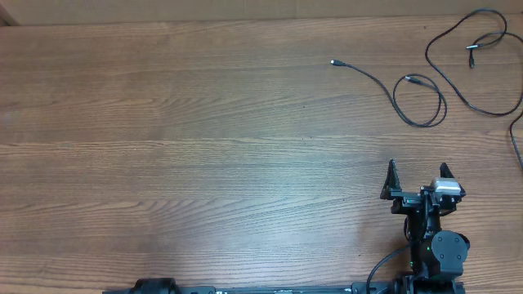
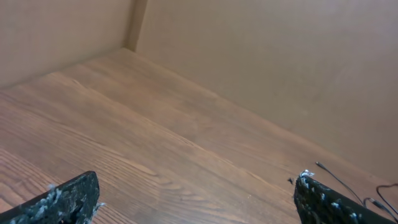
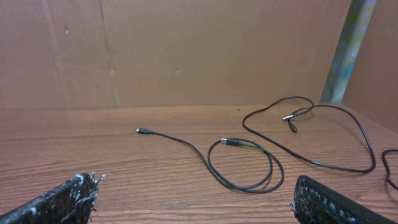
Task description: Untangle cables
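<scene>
Start step, we judged: L (image 2: 196, 202) and R (image 1: 418, 167) both hung wide open, holding nothing. The cables (image 1: 417, 80) lay at the table's (image 1: 204, 147) far right corner. Next: R must reach fwd, pinch one cord.

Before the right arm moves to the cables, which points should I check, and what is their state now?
1. Right gripper open and empty: ok.
2. Left gripper open and empty: ok.
3. Short cable apart from long cable: ok, they look apart.
4. Short cable free of loops: not ok, it crosses itself.
5. Long cable fully in view: not ok, it leaves the overhead picture at the right.
</scene>
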`<action>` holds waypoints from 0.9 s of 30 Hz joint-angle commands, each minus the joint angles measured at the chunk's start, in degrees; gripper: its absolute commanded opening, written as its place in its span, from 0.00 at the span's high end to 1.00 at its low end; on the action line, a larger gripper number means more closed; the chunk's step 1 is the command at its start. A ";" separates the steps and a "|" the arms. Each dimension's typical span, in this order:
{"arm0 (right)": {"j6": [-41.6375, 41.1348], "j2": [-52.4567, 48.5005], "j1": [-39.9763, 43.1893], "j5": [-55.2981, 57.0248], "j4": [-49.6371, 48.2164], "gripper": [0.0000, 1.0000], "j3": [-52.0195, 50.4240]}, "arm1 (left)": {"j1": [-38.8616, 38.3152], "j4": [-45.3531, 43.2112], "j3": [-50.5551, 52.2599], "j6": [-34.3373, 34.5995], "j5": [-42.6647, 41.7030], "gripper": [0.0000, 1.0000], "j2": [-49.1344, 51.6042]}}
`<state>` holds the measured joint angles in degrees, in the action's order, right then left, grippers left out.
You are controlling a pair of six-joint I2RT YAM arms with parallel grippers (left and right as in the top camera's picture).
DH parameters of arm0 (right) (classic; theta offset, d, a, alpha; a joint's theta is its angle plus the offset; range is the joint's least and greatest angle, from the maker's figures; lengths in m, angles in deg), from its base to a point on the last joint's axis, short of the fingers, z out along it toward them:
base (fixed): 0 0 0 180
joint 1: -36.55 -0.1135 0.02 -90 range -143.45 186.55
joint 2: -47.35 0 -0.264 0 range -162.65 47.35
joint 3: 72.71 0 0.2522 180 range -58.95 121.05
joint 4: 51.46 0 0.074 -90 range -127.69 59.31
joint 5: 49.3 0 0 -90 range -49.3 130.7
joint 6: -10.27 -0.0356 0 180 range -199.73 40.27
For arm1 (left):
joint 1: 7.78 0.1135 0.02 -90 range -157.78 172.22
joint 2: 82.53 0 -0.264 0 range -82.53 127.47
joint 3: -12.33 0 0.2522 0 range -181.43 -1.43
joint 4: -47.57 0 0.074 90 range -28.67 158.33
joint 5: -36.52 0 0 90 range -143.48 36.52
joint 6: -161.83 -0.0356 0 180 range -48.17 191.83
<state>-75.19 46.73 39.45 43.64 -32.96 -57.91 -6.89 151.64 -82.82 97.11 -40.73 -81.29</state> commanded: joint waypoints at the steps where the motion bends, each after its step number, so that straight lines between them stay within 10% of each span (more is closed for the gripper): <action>1: 0.04 0.48 -0.37 -0.24 -0.15 0.00 -0.61 | 0.61 -0.28 0.28 -0.48 1.27 0.01 -0.98; 13: 0.04 0.48 -0.37 -0.22 -0.15 0.00 -0.61 | 0.59 -1.22 0.59 0.63 3.56 0.00 -0.98; 27: 0.04 0.48 -0.39 -0.22 -0.15 0.00 -0.61 | -0.52 -37.29 27.36 -13.44 -2.25 0.00 -0.96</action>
<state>-75.21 46.73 39.45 43.66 -33.01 -57.91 -7.05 119.48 -62.01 86.13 -40.45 -81.78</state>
